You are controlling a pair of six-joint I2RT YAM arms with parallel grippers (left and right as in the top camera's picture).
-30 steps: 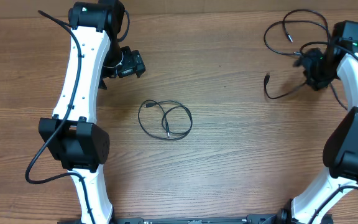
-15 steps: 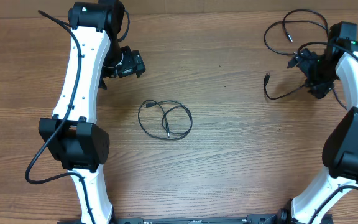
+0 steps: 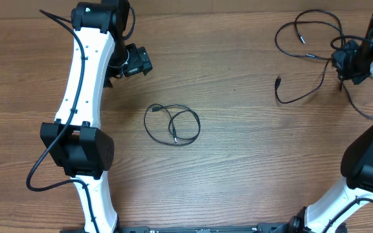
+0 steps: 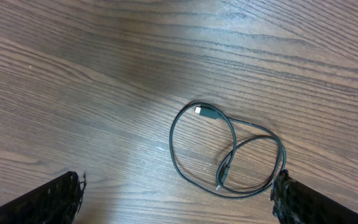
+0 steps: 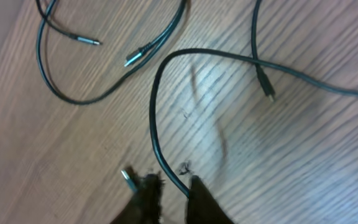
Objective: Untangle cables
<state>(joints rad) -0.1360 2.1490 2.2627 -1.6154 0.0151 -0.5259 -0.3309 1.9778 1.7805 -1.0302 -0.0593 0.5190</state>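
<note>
**Cables: drag, slip and snag hazards at the right-hand grip; item count**

One cable [image 5: 153, 112] passes between the right fingers [image 5: 202, 200], which are still closing on it at the bottom of the right wrist view. It belongs to the loose cables [image 3: 296, 98] in the upper right of the overhead view. It crosses a neighbour there, so a pull would likely drag that neighbour along and tighten the crossing. The cord is thin and near the tips, so it may slip under load. A plug end [image 5: 127, 177] just beside the fingers could catch. The left fingers [image 4: 48, 202] are spread wide and grasp nothing. They are well apart from the coiled cable [image 4: 234, 140] at centre frame, too far off to pin anything. Count: one coiled cable; at least two loose cables, exact number unclear; four plug ends in the right wrist view; one table [image 3: 238, 175].
</note>
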